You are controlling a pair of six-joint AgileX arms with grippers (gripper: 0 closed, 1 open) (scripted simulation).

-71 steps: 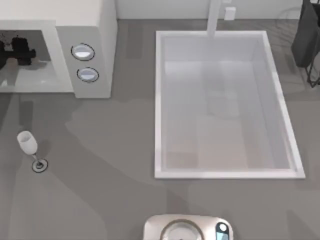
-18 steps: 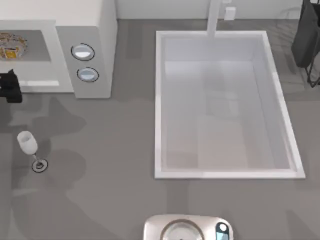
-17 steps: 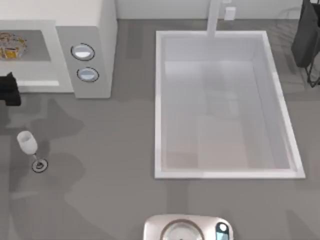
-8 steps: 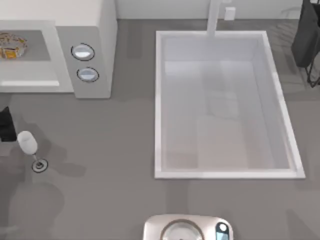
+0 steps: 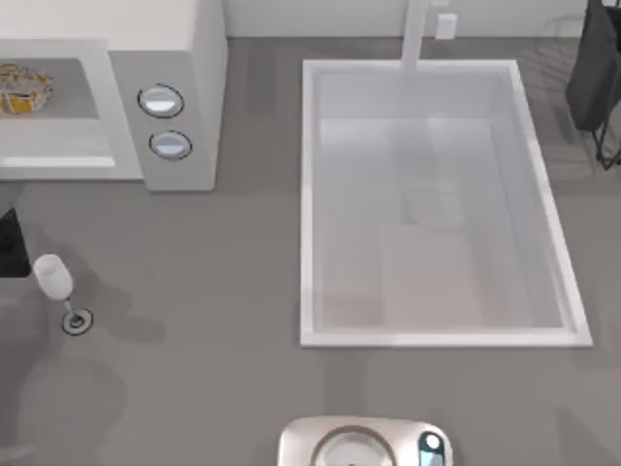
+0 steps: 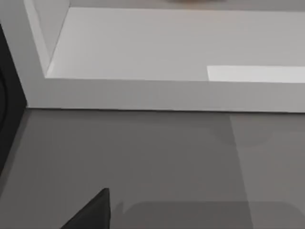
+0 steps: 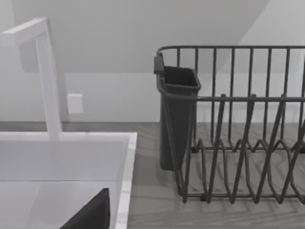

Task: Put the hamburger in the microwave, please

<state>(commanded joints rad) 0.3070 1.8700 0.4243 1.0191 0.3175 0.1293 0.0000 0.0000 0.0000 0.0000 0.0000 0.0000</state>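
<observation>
Left hand [image 5: 8,243] at counter's left edge, just beside wine glass [image 5: 53,277], clear of microwave [image 5: 179,58] front; grip state: cannot tell. Nothing seen held.

Hamburger [image 5: 21,87] sits on grey cavity floor inside microwave, toward its right side; judged delivered, task near done. Door stands open; closing unclear.

Hand's spot below opening reads as pulled-out position; glass close by, so sideways swing risks toppling it.

Right arm parked far right by dish rack [image 7: 238,124], beyond sink [image 5: 310,194].

Hamburger [image 5: 23,87] inside microwave [image 5: 194,87] — far left; sink [image 5: 310,194] to its right.
</observation>
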